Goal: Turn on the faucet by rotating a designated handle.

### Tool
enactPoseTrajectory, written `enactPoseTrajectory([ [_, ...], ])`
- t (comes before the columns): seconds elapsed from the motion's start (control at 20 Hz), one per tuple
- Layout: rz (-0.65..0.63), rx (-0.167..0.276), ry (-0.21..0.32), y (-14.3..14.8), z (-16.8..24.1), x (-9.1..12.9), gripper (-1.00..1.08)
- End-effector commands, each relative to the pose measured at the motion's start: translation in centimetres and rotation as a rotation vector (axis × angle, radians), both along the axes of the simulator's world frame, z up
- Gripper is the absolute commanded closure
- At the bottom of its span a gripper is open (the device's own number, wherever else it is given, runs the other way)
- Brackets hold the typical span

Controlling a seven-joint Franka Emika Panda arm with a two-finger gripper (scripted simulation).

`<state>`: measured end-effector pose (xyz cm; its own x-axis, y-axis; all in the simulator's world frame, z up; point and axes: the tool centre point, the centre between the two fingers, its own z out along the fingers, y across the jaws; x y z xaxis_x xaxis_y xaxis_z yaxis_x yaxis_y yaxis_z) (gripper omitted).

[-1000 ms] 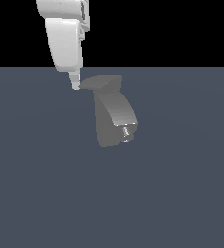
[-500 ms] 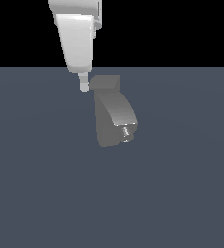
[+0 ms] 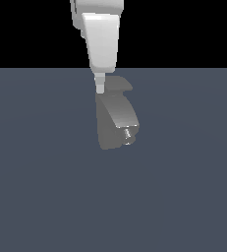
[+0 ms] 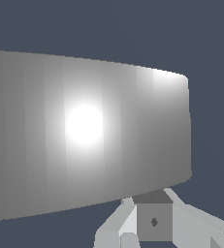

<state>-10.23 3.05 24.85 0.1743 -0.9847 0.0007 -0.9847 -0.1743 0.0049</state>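
The grey faucet (image 3: 117, 120) stands on the dark floor, its small threaded nozzle (image 3: 127, 134) facing the front right of the exterior view. Its flat handle (image 3: 121, 84) lies across the top cap, with its end showing toward the exterior view's right. My gripper (image 3: 99, 87) hangs straight down with its narrow tip pressed against the left side of the faucet's top, beside the handle. The fingers look shut with nothing between them. In the wrist view a broad curved grey surface of the faucet (image 4: 84, 140) fills most of the picture, just beyond my fingertips (image 4: 133, 227).
A flat dark blue-grey floor (image 3: 184, 187) spreads all around the faucet. Nothing else stands on it. Black background lies beyond its far edge.
My gripper has moved toward the exterior view's right and come up against the faucet's top. The handle, which pointed left before, has swung round toward the right.
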Motion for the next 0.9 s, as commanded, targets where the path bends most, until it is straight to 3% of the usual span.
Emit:
enactPoseTrajectory([
  [0.0,-0.03,0.002,-0.005,-2.9,0.0,0.5,1.08],
  [0.45,-0.033,0.001,-0.005,-8.4,0.0,0.9,1.08],
  [0.5,-0.033,0.001,-0.005,-8.4,0.0,0.9,1.08],
  [0.55,-0.006,0.002,-0.005,-6.5,0.0,1.0,1.08],
  [0.85,-0.011,0.001,-0.005,-8.3,0.0,2.7,1.08],
])
